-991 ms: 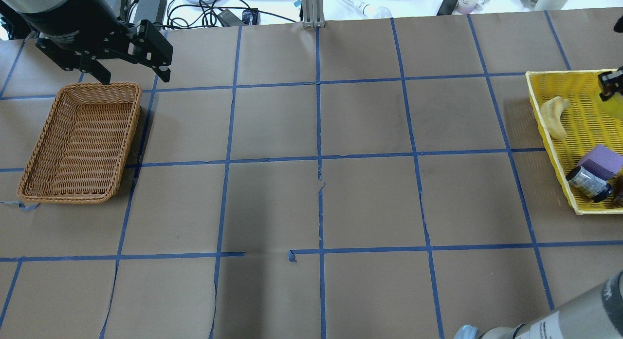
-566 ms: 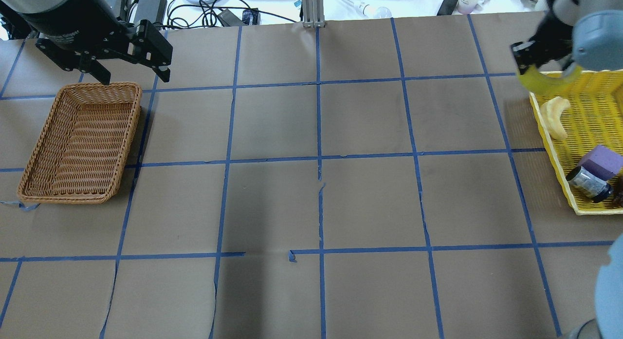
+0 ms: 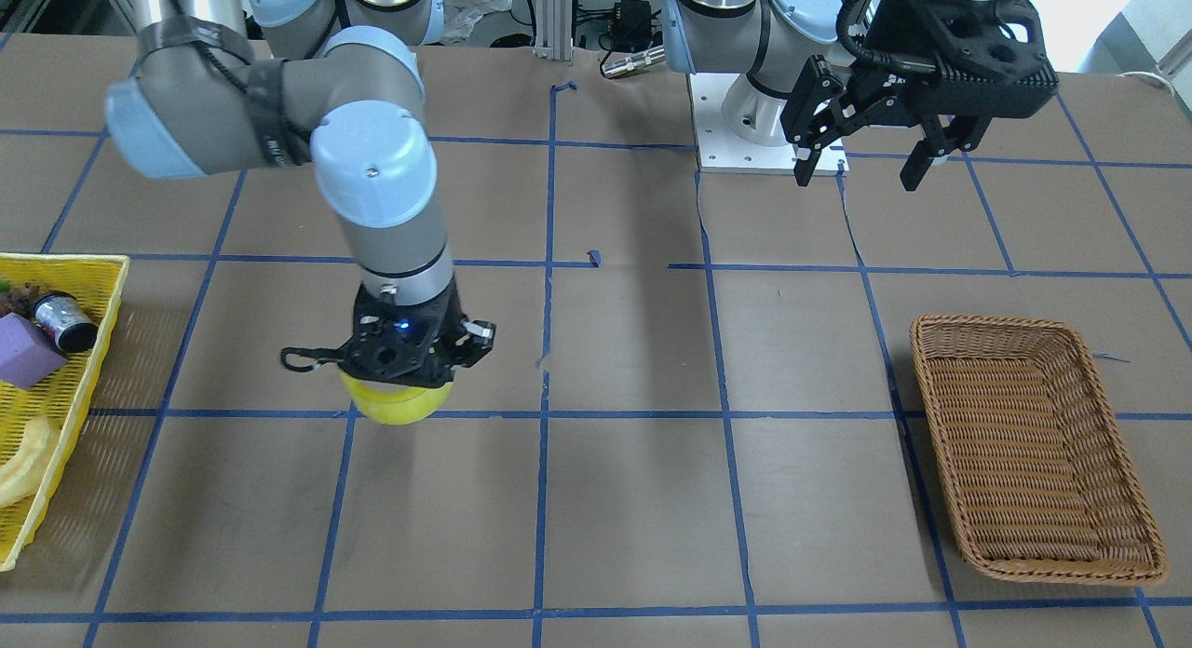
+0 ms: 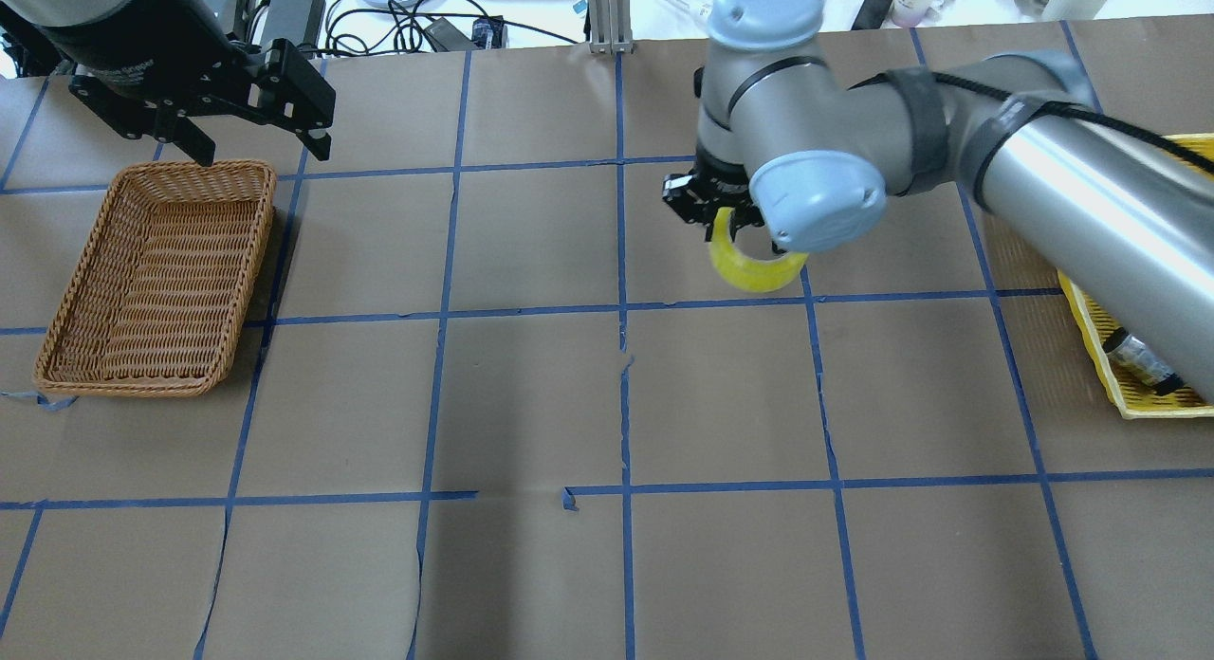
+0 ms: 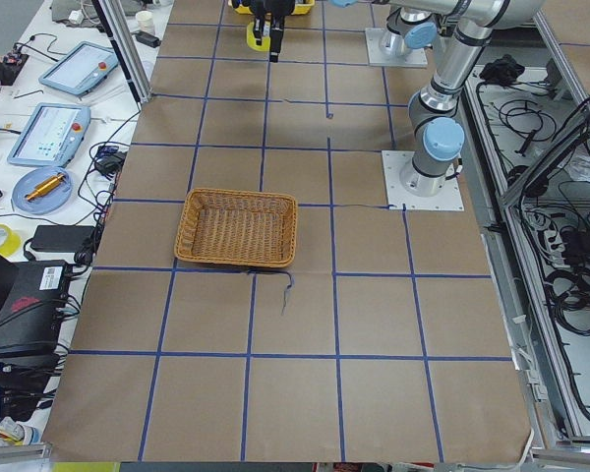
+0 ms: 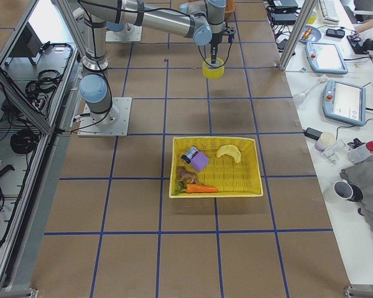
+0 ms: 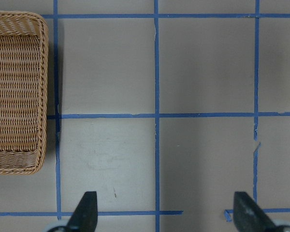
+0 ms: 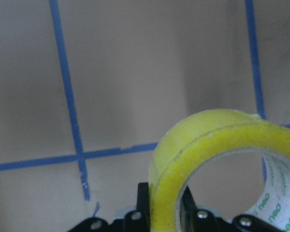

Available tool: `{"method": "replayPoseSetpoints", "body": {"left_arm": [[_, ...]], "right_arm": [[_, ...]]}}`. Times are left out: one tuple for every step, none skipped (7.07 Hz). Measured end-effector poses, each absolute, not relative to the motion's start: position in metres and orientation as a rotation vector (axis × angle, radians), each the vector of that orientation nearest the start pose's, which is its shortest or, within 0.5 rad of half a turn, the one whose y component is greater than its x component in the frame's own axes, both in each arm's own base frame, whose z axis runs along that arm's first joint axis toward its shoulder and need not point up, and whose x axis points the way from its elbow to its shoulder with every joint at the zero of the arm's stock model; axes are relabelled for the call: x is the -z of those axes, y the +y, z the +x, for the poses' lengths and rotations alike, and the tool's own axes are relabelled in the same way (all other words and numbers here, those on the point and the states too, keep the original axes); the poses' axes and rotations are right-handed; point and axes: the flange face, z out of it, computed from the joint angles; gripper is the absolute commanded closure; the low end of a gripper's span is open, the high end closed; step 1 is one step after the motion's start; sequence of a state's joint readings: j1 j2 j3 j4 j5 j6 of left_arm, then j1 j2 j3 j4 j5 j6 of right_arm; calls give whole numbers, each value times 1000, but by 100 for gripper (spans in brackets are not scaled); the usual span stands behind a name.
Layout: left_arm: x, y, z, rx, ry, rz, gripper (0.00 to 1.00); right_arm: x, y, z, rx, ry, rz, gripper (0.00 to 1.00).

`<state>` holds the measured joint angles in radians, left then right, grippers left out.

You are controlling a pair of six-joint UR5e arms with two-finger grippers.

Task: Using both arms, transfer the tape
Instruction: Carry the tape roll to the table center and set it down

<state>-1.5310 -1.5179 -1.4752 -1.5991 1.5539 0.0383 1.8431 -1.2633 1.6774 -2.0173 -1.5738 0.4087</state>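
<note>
The yellow tape roll (image 4: 754, 266) hangs upright in my right gripper (image 4: 726, 226), which is shut on its rim above the table, right of centre. The roll also shows in the front view (image 3: 396, 404), the right side view (image 6: 213, 68) and, close up, in the right wrist view (image 8: 208, 145), with one black finger (image 8: 144, 203) against its outer face. My left gripper (image 4: 256, 153) is open and empty, held above the paper beside the wicker basket (image 4: 194, 165). Its fingertips (image 7: 89, 208) frame bare paper in the left wrist view.
The empty wicker basket (image 3: 987, 324) lies on the robot's left. A yellow mesh basket (image 6: 214, 194) on the right holds a pale banana-like piece, a purple block, a small jar and a carrot. Blue tape lines grid the brown paper.
My right arm has carried the tape from over the yellow basket leftward towards the table's middle. The left arm has not moved.
</note>
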Motion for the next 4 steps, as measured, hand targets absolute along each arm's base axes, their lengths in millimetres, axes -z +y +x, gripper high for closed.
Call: {"method": "replayPoseSetpoints", "body": {"left_arm": [[-558, -481, -116, 190, 3148, -1, 0], [-558, -481, -116, 189, 3148, -1, 0], [-557, -482, -116, 188, 3148, -1, 0], [-557, -482, -116, 187, 3148, -1, 0]], "right_arm": [[-293, -505, 320, -21, 3095, 222, 100], [-272, -483, 348, -67, 3059, 214, 100], [-251, -467, 372, -96, 3045, 222, 100], [-232, -455, 390, -126, 3046, 244, 100]]}}
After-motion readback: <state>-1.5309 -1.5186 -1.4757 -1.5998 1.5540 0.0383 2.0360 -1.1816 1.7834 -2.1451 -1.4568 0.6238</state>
